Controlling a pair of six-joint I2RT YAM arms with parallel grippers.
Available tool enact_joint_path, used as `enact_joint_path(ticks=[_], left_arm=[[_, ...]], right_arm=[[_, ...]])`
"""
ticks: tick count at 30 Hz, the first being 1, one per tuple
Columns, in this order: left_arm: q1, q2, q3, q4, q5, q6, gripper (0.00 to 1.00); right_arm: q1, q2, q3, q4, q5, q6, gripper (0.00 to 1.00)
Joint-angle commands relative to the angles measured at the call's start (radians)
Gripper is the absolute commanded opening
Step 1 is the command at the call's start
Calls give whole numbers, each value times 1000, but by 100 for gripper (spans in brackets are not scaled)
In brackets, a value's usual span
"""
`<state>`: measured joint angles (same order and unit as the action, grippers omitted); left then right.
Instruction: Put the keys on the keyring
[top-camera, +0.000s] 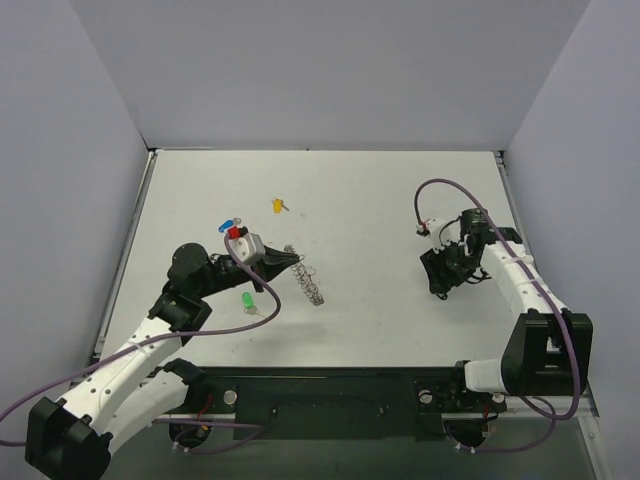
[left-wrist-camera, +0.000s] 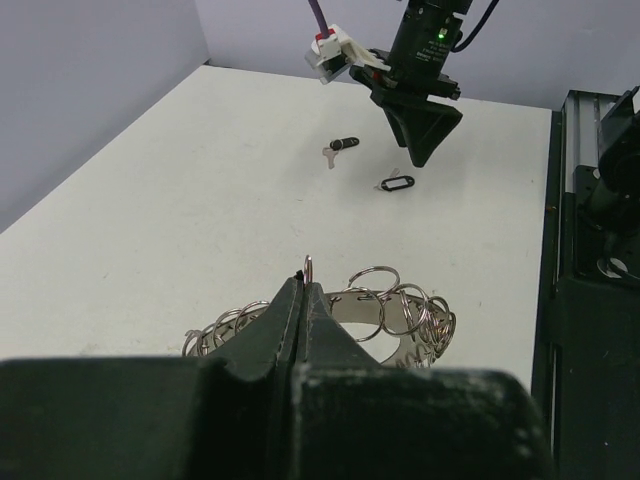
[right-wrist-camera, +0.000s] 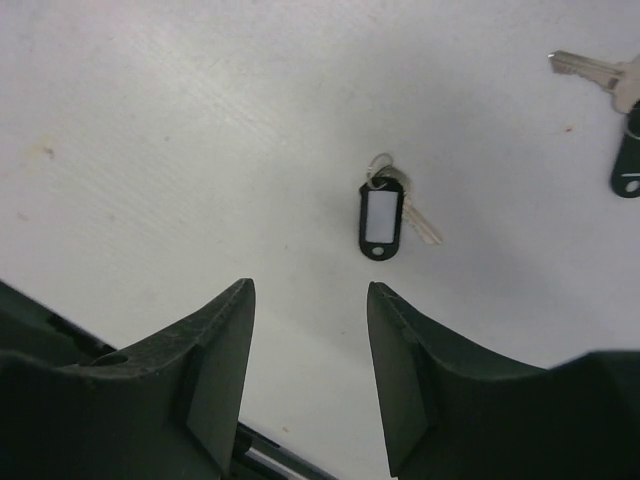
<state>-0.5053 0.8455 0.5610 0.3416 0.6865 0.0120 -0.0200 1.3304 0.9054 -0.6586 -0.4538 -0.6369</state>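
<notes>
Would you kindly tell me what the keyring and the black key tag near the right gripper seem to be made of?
The keyring looks like polished metal: thin silver loops that glint. The key tag seems black plastic, fairly matte, framing a pale label window; its key looks like silver metal.

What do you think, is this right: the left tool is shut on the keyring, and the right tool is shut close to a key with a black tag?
Not quite. The right tool is open, not shut: the right wrist view shows its jaws well apart, close to the key with a black tag. The left tool is indeed shut on the keyring.
</notes>
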Motion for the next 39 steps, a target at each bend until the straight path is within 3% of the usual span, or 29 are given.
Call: enact_joint_path(ticks=[1, 13, 19, 23, 39], left_arm=[[-9, -28, 5, 7, -30, 51, 0], [-7, -22, 11, -19, -39, 83, 0], [-9, -34, 13, -27, -31, 85, 0], [-10, -42, 17, -27, -21, 85, 0], [-10, -40, 17, -23, -12, 83, 0]], right_arm=[[64, 45, 24, 111, 182, 106, 43], [204, 199, 96, 93, 405, 207, 42], [242, 265, 116, 83, 487, 220, 35], [258, 289, 121, 80, 506, 220, 28], [321, 369, 133, 80, 561, 221, 28]])
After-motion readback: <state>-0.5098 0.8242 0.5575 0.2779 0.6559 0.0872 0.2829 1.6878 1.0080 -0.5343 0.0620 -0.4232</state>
